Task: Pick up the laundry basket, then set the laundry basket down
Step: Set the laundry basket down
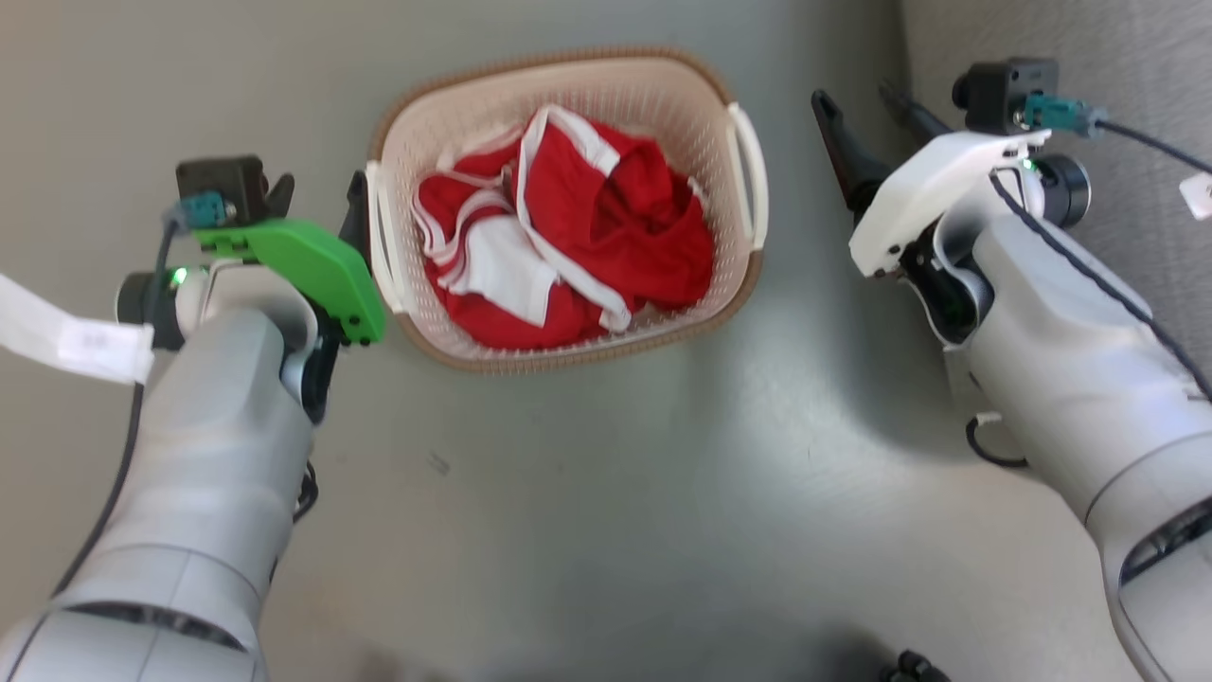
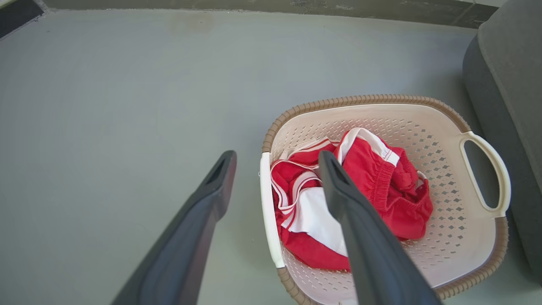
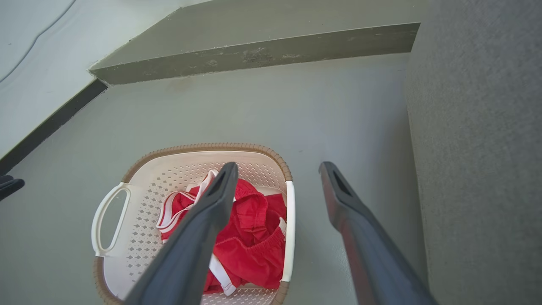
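Observation:
The laundry basket (image 1: 663, 99) stands on the grey floor, cream and perforated with a brown rim. A red and white garment (image 1: 606, 218) lies inside it. My left gripper (image 1: 317, 197) is open right beside the basket's left white handle (image 1: 383, 237). In the left wrist view the left gripper (image 2: 276, 157) has one finger on each side of that handle (image 2: 266, 212). My right gripper (image 1: 852, 93) is open a short way off the right handle (image 1: 753, 180). The right wrist view shows the right gripper (image 3: 277, 167) with its fingers either side of this handle (image 3: 290, 228), above it.
Grey upholstered furniture (image 3: 474, 127) rises close to the basket's right side and shows again in the left wrist view (image 2: 508, 84). A low wall with a dark skirting (image 3: 254, 55) runs across behind the basket. A white tag (image 1: 66, 336) hangs from my left arm's cable.

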Motion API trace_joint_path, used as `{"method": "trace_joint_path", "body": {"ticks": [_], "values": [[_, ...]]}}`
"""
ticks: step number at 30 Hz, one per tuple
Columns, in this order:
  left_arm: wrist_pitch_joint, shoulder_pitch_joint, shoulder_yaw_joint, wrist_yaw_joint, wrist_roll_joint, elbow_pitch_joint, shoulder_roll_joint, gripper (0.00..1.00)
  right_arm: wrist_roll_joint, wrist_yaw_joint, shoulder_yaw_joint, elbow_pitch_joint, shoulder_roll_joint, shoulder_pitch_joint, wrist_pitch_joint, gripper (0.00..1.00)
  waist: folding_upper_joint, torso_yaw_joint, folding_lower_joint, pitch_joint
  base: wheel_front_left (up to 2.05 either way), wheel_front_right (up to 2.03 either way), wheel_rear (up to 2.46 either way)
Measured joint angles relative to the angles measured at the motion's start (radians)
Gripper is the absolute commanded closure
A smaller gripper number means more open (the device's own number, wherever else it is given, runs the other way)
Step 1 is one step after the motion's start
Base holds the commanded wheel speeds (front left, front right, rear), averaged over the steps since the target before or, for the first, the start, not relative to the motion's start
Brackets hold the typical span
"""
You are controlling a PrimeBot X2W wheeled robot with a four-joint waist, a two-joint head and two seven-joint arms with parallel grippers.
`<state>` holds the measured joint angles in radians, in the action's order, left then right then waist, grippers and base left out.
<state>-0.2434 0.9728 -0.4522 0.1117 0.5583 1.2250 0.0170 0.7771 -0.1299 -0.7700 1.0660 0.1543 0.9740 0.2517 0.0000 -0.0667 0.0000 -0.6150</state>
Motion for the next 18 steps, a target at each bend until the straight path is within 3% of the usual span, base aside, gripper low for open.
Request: {"method": "trace_joint_path", "body": {"ticks": [7,18], "values": [[-0.006,-0.093,0.004,-0.008,-0.009,-0.044,0.005,0.0,-0.01,0.027,0.053,-0.06,0.005,-0.106,0.0,0.0,0.0,-0.017,0.0,0.129,0.0,0.0,0.0],[-0.008,-0.227,0.067,-0.063,-0.036,-0.277,0.04,0.0,-0.057,0.071,0.131,-0.163,0.029,-0.229,0.0,0.0,0.0,-0.036,-0.0001,0.287,0.0,0.0,0.0]]}}
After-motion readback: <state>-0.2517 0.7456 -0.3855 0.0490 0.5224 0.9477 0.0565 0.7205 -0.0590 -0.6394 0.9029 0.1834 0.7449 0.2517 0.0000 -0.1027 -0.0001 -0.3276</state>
